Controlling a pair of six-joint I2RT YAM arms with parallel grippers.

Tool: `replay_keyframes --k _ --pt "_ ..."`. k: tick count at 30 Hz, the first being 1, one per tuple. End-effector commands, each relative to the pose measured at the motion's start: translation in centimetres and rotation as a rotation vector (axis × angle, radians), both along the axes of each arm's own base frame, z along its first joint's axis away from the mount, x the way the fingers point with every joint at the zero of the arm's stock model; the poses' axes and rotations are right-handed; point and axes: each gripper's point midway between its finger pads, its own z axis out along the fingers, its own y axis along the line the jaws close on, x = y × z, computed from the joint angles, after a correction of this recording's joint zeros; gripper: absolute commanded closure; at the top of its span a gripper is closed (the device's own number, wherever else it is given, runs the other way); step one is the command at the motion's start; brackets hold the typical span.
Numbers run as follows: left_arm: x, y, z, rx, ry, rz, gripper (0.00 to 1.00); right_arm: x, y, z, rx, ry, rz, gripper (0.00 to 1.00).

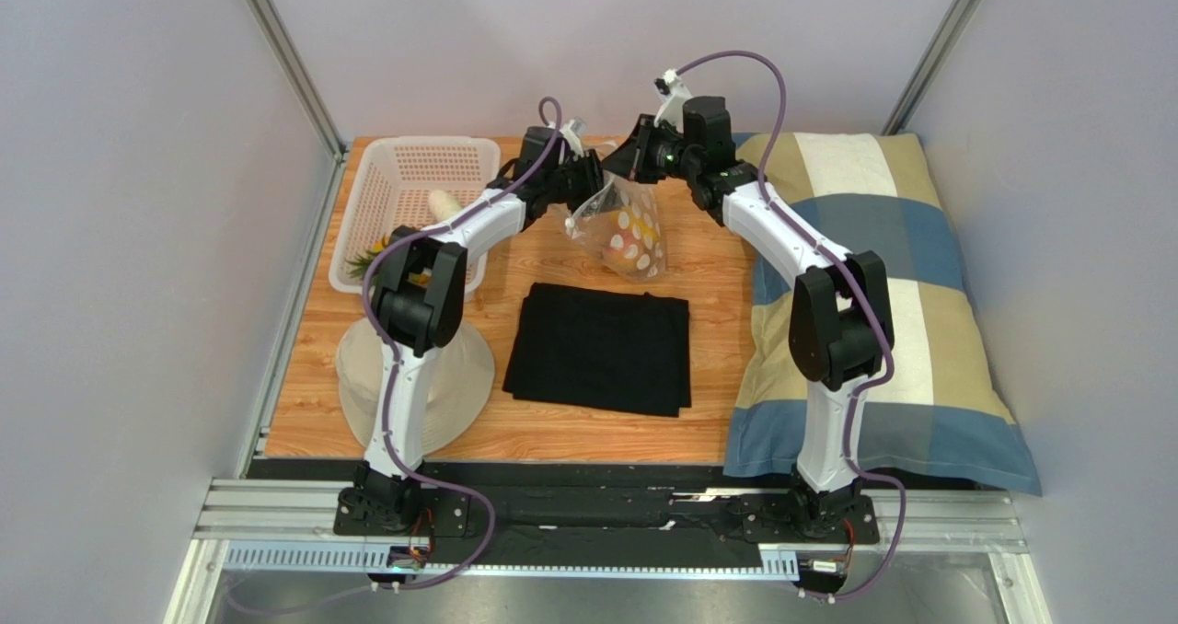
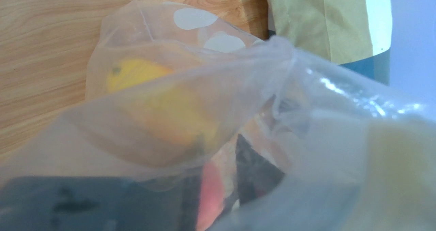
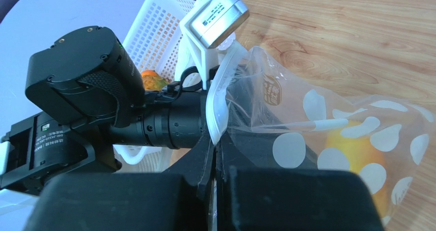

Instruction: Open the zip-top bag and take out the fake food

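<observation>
Left jaws are slightly open, and right jaws pinch tight on the zip-top bag (image 1: 625, 235).

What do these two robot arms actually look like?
The left arm and right arm are white tubes joined by chunky black motor housings. A purple cable loops along each. Black jaws tip them, with a silver camera on a white bracket.

From above, the left gripper (image 1: 595, 185) and right gripper (image 1: 629, 162) are showing too small to read their fingers. At the left wrist, the zip-top bag (image 2: 215, 88) is draping over the lens, smearing the fake food (image 2: 153, 106) into yellow and red blurs. At the right wrist, the near fingers (image 3: 286, 200) are appearing as unfocused black, and the left gripper's body is hiding much of the white basket (image 3: 158, 31).
</observation>
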Motion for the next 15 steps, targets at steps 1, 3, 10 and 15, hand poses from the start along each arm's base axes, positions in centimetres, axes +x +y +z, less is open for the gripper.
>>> replay_keyframes --k 1,3,10,15 --pt "0.4 -0.5 0.7 0.011 -0.016 -0.013 0.6 1.2 0.5 2.0 0.031 -0.028 0.012 0.86" --pt "0.2 -0.2 0.3 0.029 -0.011 -0.017 0.56 1.2 -0.4 0.7 -0.026 0.029 -0.018 0.74" --pt "-2.5 1.6 -0.1 0.157 -0.013 -0.09 0.46 0.5 -5.1 -0.8 -0.222 0.056 -0.134 0.31" --pt "-3.3 2.9 -1.7 0.237 0.004 -0.084 0.42 -1.1 -9.3 -2.6 -0.214 0.167 -0.293 0.28"
